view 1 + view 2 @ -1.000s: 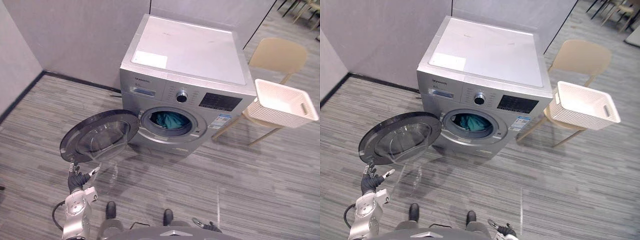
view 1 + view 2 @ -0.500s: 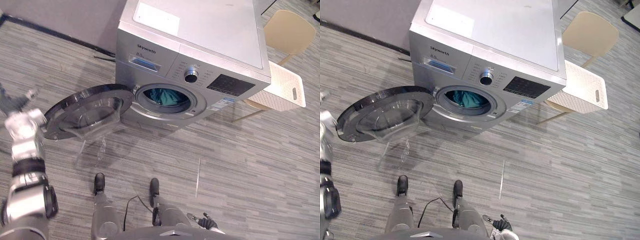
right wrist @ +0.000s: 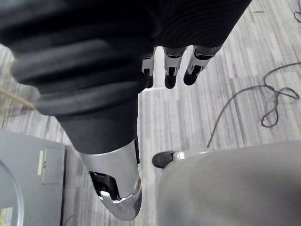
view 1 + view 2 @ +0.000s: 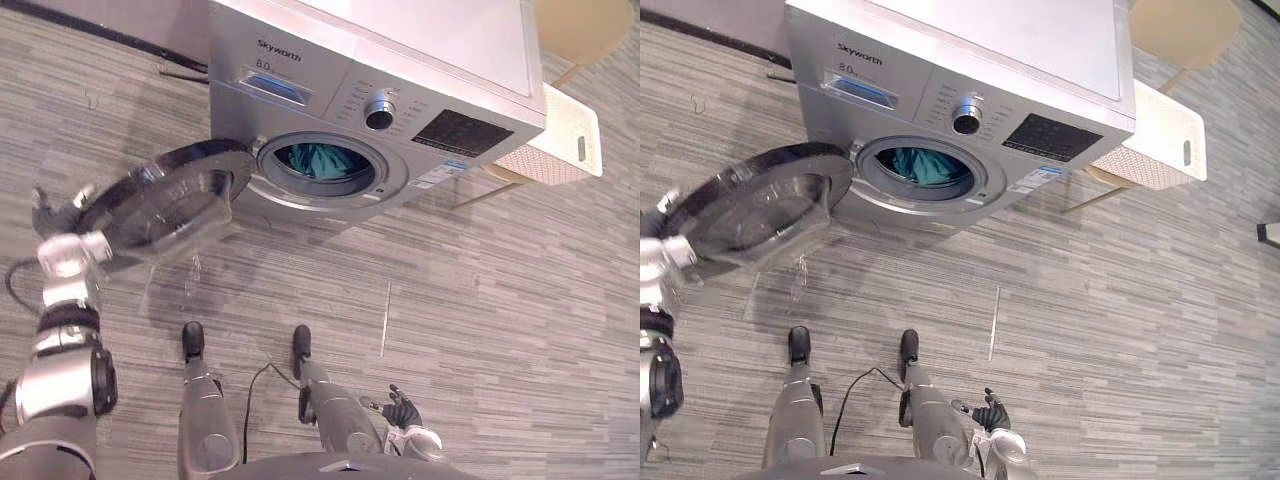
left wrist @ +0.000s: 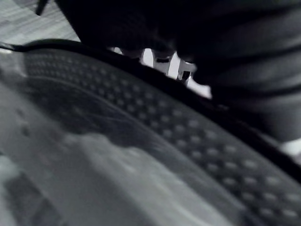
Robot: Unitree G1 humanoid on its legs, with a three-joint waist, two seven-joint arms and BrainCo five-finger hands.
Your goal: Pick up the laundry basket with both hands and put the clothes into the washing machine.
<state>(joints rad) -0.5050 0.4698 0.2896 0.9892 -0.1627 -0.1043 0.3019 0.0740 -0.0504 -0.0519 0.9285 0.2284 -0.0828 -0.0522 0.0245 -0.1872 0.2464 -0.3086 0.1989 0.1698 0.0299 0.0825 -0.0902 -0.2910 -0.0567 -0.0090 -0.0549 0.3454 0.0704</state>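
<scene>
Clearly the clothes (image 4: 320, 160) lie inside the drum (image 4: 388, 182) of the washer (image 4: 420, 50), a teal heap. The basket (image 4: 560, 135) sits on the chair (image 4: 585, 25) at the washer's right corner. What is left looks like shutting the door (image 4: 170, 200), which stands swung out leftward, hinged at the drum's left edge. The left hand (image 4: 60, 238) is at the door's outer rim, opposite the hinge, so the drum lies to its right; whether it grips the rim cannot be told. The right hand (image 4: 402, 410) hangs low, well apart from the door, fingers (image 3: 170, 70) loose and holding nothing.
</scene>
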